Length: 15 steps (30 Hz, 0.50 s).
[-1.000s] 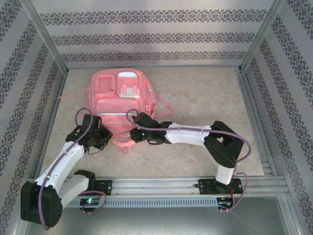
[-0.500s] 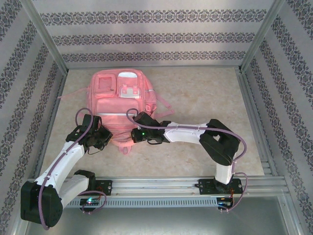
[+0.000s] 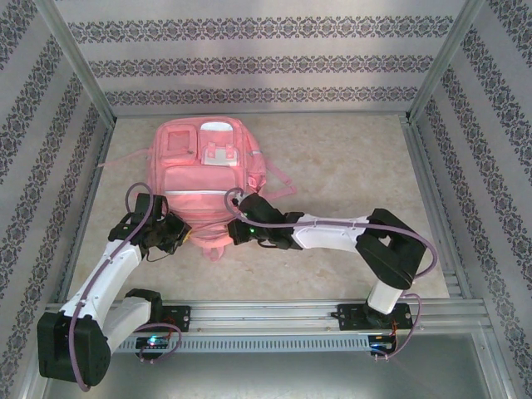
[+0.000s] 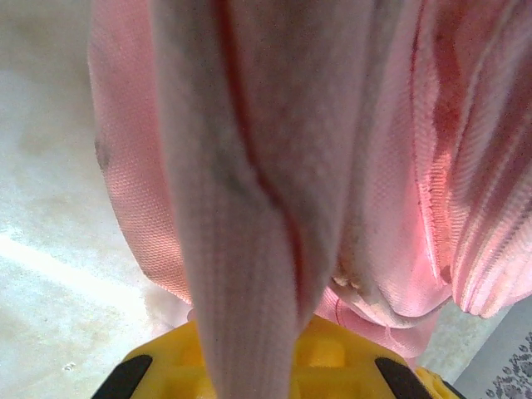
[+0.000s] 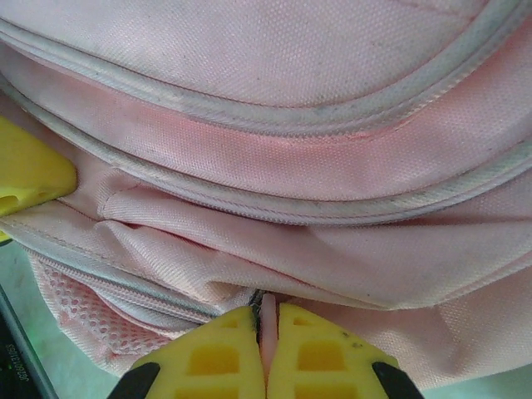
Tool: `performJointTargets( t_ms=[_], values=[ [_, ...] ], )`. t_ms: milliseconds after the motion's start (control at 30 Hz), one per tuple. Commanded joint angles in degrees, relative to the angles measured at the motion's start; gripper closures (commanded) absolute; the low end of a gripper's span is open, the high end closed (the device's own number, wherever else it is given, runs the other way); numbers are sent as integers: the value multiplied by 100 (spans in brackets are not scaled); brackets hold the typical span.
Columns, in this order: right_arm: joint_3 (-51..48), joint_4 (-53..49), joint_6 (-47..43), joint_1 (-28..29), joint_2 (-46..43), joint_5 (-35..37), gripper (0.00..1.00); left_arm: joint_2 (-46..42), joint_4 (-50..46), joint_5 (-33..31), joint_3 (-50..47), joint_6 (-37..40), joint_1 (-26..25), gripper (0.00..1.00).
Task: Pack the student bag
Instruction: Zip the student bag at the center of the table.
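Lying flat on the table point(image 3: 349, 166) with its front pockets up, the student bag point(image 3: 204, 166) sits left of centre, and both tools meet its near edge. The left gripper point(image 3: 170, 235) is clenched at the near-left corner, where a ribbed pink webbing band point(image 4: 241, 249) rises from between its yellow fingers point(image 4: 341, 366). The right gripper point(image 5: 268, 328) is pinched tight at mid-edge, with a zipper's thin pink pull tab caught between its yellow pads point(image 5: 216, 353).

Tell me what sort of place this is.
Likely a robot test cell: aluminium frame posts, patterned wall panels around a tabletop, and two arms bolted to a rail at its near edge.
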Motion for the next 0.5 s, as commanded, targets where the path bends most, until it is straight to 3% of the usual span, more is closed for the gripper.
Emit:
performJointTargets(
  t_ms=[0, 167, 467],
  values=[
    [-522, -773, -230, -254, -159, 1028, 100, -160, -333, -393, 218, 263, 277, 100],
    [-1020, -120, -152, -366, -508, 1133, 100, -216, -452, -391, 220, 386, 376, 100],
    [-1970, 2096, -388, -707, -705, 449, 100, -233, -561, -374, 169, 514, 394, 100]
  ],
)
